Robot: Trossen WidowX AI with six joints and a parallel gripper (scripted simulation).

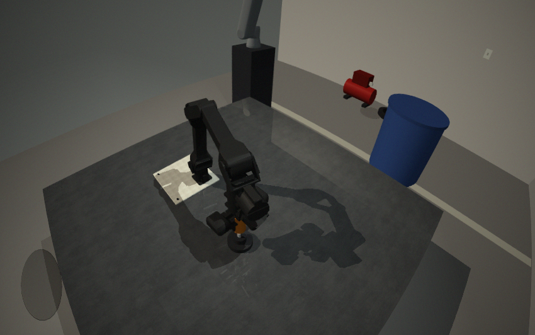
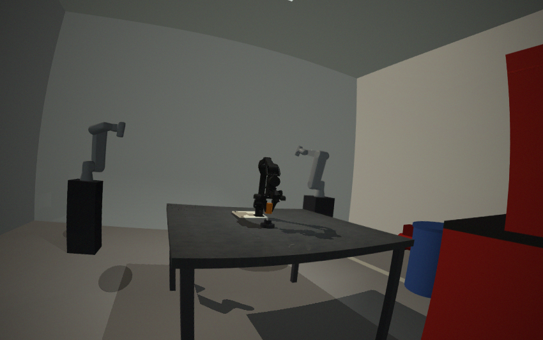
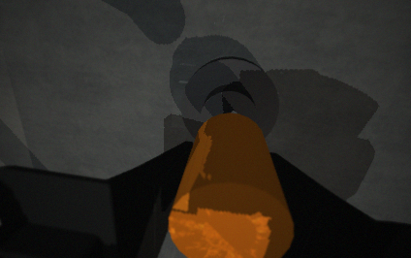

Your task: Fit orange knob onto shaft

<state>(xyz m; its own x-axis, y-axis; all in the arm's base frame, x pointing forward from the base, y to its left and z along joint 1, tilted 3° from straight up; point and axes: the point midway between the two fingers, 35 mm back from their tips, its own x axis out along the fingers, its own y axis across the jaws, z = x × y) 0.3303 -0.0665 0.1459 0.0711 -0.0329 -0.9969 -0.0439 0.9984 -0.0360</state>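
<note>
My gripper (image 1: 240,224) (image 2: 269,206) (image 3: 229,154) is shut on the orange knob (image 1: 240,227) (image 2: 269,208) (image 3: 232,170) and holds it roughly upright. The round dark pedestal (image 1: 236,247) (image 2: 267,225) (image 3: 264,92) stands on the table below it. A short piece of the silver shaft (image 1: 238,235) (image 2: 267,218) shows between the knob's underside and the pedestal. The knob is over or very near the shaft's top. I cannot tell whether the tip is in the hole. The hole and the shaft's flat side are hidden in all views.
The dark table (image 1: 129,292) (image 2: 224,244) carries the arm's white base plate (image 1: 185,194) (image 2: 238,213) behind the pedestal. Off the table are a blue barrel (image 1: 408,141) (image 2: 422,260), a red compressor (image 1: 359,90) and a large red object (image 2: 488,280).
</note>
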